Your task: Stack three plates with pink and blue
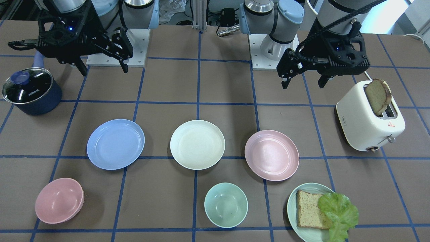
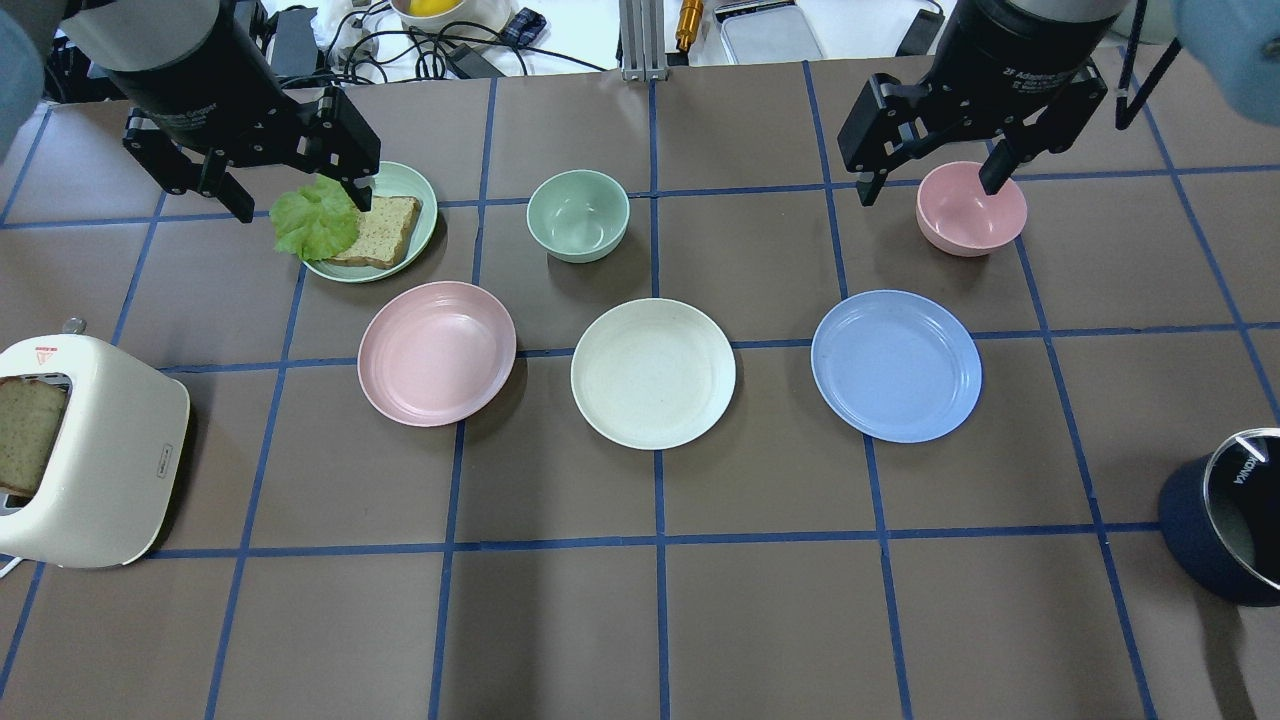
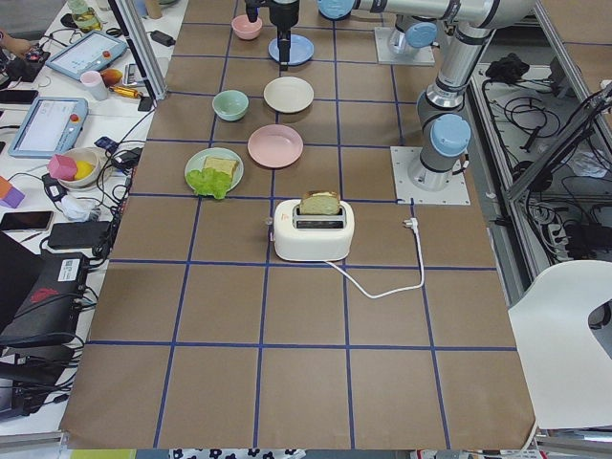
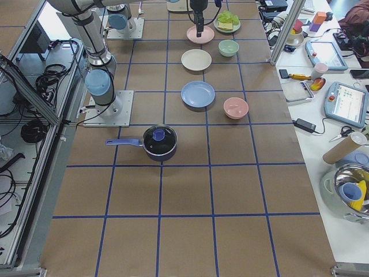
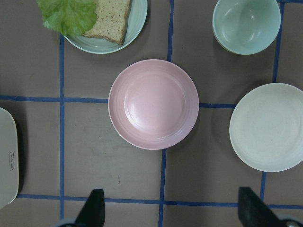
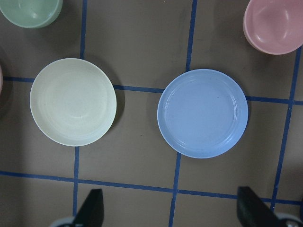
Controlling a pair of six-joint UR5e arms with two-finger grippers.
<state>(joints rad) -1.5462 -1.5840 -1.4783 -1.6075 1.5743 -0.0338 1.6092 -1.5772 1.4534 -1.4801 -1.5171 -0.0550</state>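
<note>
Three plates lie apart in a row on the brown table: pink point(image 2: 437, 352), cream-white point(image 2: 653, 372) and pale blue point(image 2: 896, 365). My left gripper point(image 2: 300, 200) is open and empty, held high over the table. In its wrist view the pink plate point(image 5: 153, 104) lies just ahead of the spread fingers, with the cream plate point(image 5: 267, 126) to the right. My right gripper point(image 2: 930, 190) is also open and empty, held high. In its wrist view the blue plate point(image 6: 202, 112) lies ahead of the fingers, with the cream plate point(image 6: 73, 101) to the left.
A mint plate point(image 2: 400, 185) with bread and lettuce, a mint bowl point(image 2: 578, 214) and a pink bowl point(image 2: 970, 210) sit beyond the row. A white toaster point(image 2: 90, 450) with bread stands at the left. A dark lidded pot point(image 2: 1225, 520) stands at the right edge.
</note>
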